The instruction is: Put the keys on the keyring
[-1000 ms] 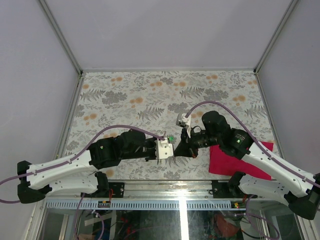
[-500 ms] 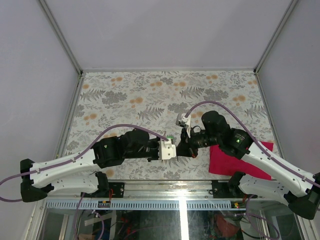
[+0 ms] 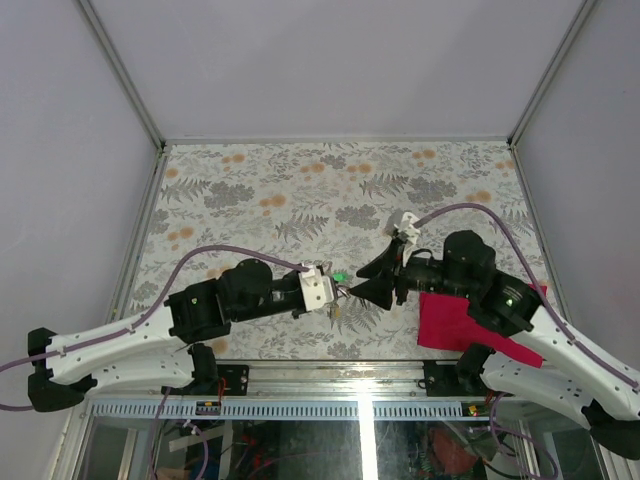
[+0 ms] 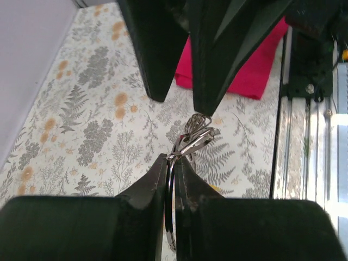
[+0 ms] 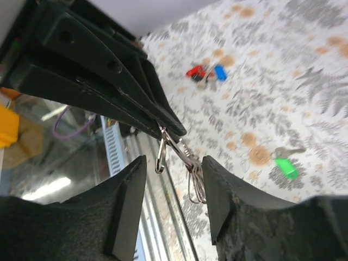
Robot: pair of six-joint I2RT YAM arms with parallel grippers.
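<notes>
Since a second ago the right arm has mainly moved upward. The right gripper is now spread and holds nothing. The left gripper is pressed together, pinching the keyring edge-on above the table's near middle. The ring looks handed across. The green key lies loose on the table nearby, the red and blue keys well apart. None looks threaded yet.

top looks down; close, opposed wrist views seemingly share keyring.
</notes>
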